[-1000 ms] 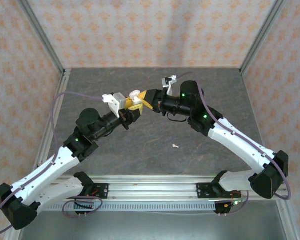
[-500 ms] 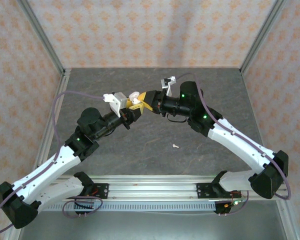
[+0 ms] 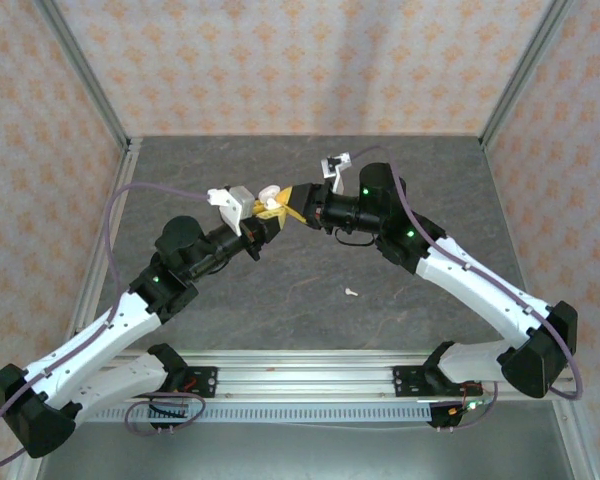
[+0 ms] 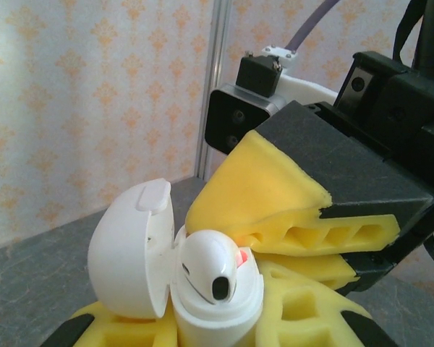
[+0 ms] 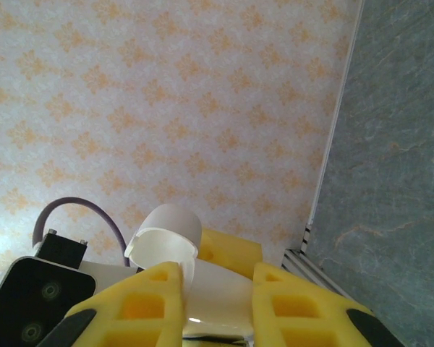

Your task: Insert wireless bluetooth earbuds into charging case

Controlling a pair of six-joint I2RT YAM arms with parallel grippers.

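From above: left end effector (image 3: 264, 211) and right end effector (image 3: 286, 200) meeting at glossy, pebble-rounded charging case (image 3: 269, 191) over mottled grey table (image 3: 280, 330); stemmed earbud (image 3: 351, 293) lying loose there. Left wrist: lid (image 4: 126, 253) open, smooth bud (image 4: 213, 271) seated, left grip unclear. Right wrist: porous yellow foam fingers (image 5: 148, 300) pinching case.

The charging case (image 4: 126, 253) and the earbud (image 4: 206, 267) are moulded in smooth, glossy white plastic. The pads (image 5: 130, 303) of the right gripper (image 5: 217, 271) are cut from yellow foam, matt and porous, and are backed by matt black plastic. The table (image 3: 280, 290) is finished in a dull, mottled grey, stone-like surface. The walls (image 3: 310, 60) are covered in matt patterned paper, and the frame posts (image 3: 85, 80) are made of satin bare metal.
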